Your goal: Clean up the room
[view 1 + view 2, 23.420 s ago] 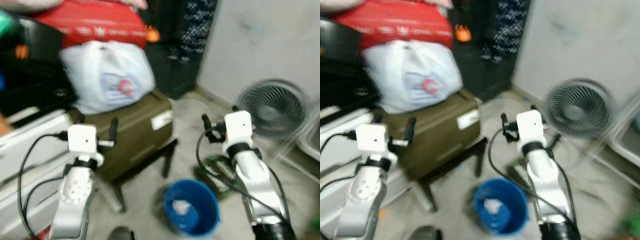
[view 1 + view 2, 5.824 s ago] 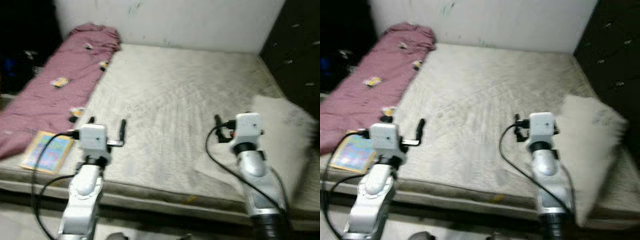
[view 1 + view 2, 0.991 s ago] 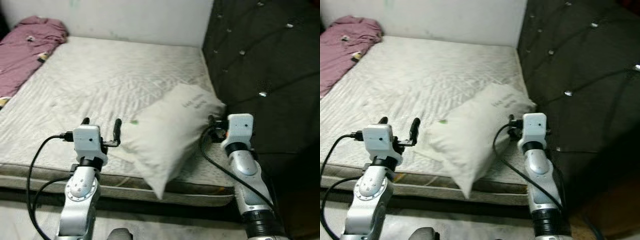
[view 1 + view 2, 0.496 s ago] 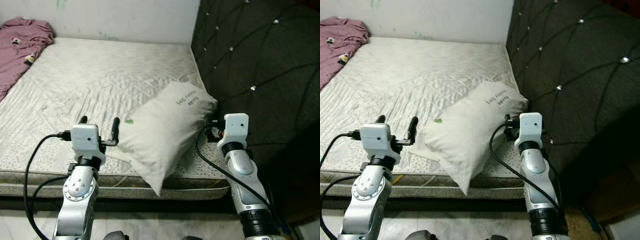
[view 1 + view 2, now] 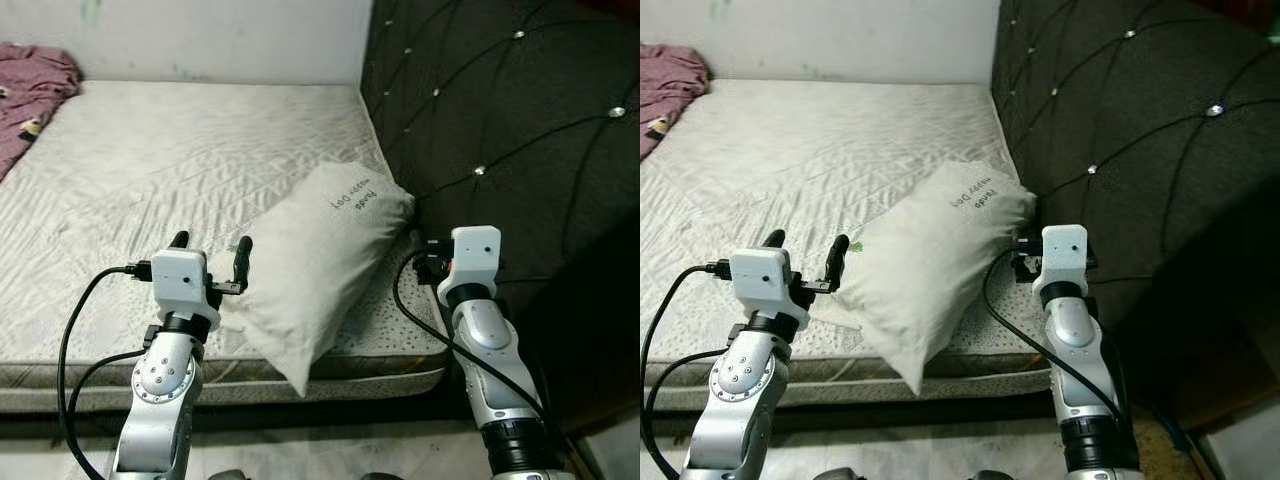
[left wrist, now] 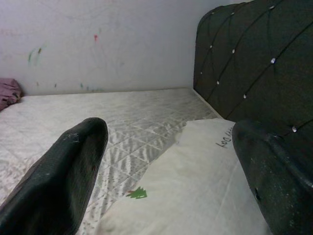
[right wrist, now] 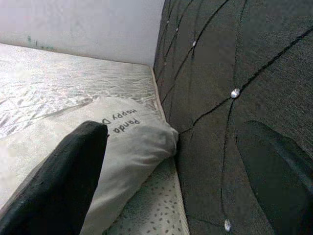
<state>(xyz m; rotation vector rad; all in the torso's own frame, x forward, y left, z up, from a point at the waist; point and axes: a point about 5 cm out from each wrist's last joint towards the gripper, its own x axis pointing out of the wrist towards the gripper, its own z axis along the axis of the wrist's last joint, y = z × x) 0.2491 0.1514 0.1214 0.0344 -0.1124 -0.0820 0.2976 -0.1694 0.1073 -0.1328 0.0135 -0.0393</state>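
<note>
Two grippers sit nearest me, both with fingers spread and nothing between them: my left gripper (image 5: 210, 254) hovers over the front edge of the mattress (image 5: 180, 160), just beside the pillow's near left flank, and my right gripper (image 7: 171, 161) points along the headboard (image 5: 500, 110) with the pillow's top corner in front of it.

One pillow (image 5: 315, 260) lies diagonally at the mattress's front right corner, its lower tip hanging over the edge and its upper corner against the headboard. I judge it light, soft and squashy (it will sag and fold rather than lift flat), with a plain cloth cover that should not be slippery. Nothing fragile about it. A pinch on one corner would probably just stretch the cover, so I would take a bunched fold on each long side, left gripper on the near flank, right gripper by the printed corner.

One small green mark (image 6: 138, 194) shows on the pillow's cover.

One pink cloth (image 5: 30, 85) lies bunched at the far left.
</note>
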